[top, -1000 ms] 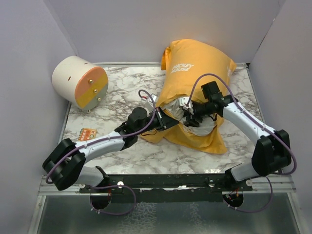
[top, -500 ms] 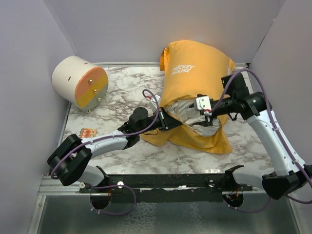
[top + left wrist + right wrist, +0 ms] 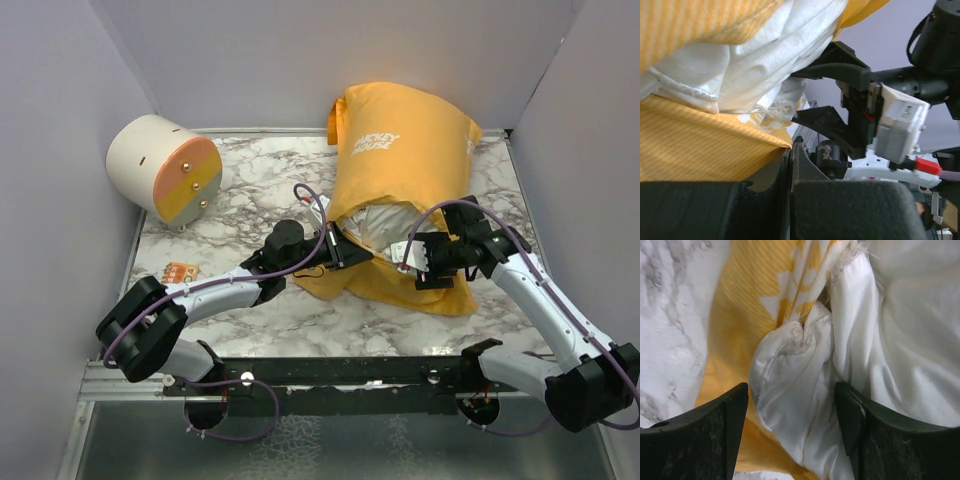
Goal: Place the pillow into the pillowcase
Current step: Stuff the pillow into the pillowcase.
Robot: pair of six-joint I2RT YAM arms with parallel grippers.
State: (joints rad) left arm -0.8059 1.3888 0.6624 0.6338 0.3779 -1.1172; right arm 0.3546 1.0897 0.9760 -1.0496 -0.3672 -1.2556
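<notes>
We see the pillowcase (image 3: 405,150) lying on the far right part of the marble table (image 3: 250,190), its white lettering facing up and its mouth turned toward the arms. The pillow (image 3: 385,222) sits mostly inside it, with 1 crumpled white end bulging out of the mouth.

The left gripper (image 3: 338,250) reaches to the left side of that mouth. In its wrist view its 2 fingers (image 3: 805,165) are pressed together, and the lower orange hem of the pillowcase (image 3: 700,150) runs into the seam between them, so we read it as clamped on that hem, just under the pillow (image 3: 755,65).

The right gripper (image 3: 400,262) hangs over the near right side of the mouth. Its wrist view shows its jaws standing wide apart, with a bunched corner of the pillow (image 3: 790,365) between them, gripped by neither.

A cream-and-orange cylinder (image 3: 165,180) lies at the far left, well apart from the fabric, and a small orange card (image 3: 180,272) lies beside the left arm.
</notes>
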